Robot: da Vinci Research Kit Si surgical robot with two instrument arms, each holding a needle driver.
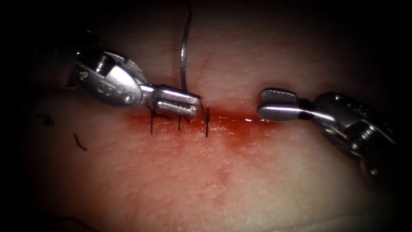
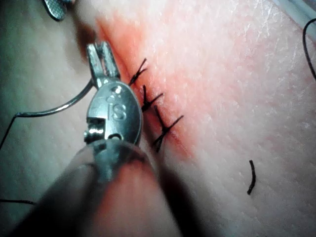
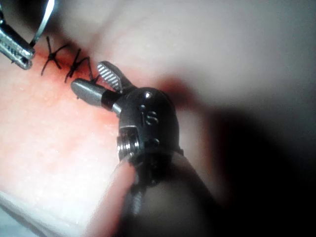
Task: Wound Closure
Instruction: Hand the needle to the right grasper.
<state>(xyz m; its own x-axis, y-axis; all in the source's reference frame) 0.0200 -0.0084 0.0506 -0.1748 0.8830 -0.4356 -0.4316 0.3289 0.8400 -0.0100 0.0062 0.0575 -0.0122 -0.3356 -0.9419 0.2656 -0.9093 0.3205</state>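
Nearest the endoscope, bare tissue (image 1: 223, 184) lay below the cut (image 1: 240, 119), stained with red fluid (image 1: 231, 129) along and beneath the wound line. Three dark stitches (image 1: 178, 121) crossed the left part of the cut; the right part lay unstitched. Left tool (image 1: 189, 103) reached in over the stitches with its jaws closed on the needle (image 1: 184, 56) near one end of its curve; from the grip the needle rose clear of the tissue toward the far side of the cut, not embedded. From the left wrist camera, the needle (image 2: 64, 106) curved away from the left tool (image 2: 104, 57), with thread (image 2: 7, 131) trailing from its far end. Right tool (image 1: 274, 105) sat over the unstitched right end of the cut, well apart from the left tool, jaws parted and holding nothing; from the right wrist camera its jaws also stood apart (image 3: 96, 81), just beside the nearest stitch. Two cut ends of thread (image 1: 80, 142) lay loose on the tissue at the far left.
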